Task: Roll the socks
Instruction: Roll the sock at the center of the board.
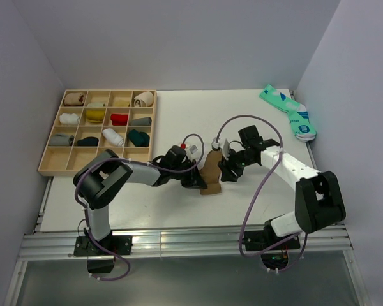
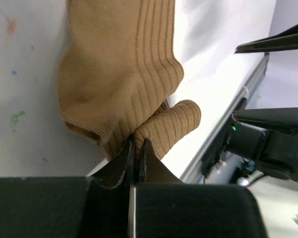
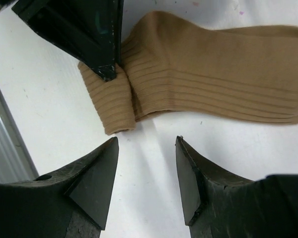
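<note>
The long tan-brown sock (image 1: 212, 173) lies on the white table between the two arms, its near end partly rolled (image 2: 171, 124). My left gripper (image 2: 137, 142) is shut on the rolled end of this sock; in the top view it sits at the sock's left side (image 1: 196, 176). My right gripper (image 3: 146, 141) is open and empty, just off the rolled end (image 3: 109, 106), at the sock's right in the top view (image 1: 225, 167). The left fingers (image 3: 97, 39) show in the right wrist view. The teal pair (image 1: 288, 112) lies at the far right. The white striped sock is out of view.
A wooden compartment tray (image 1: 51, 167) at the far left holds several rolled socks. Grey walls close in the table on the left, back and right. A metal rail (image 1: 179, 242) runs along the near edge.
</note>
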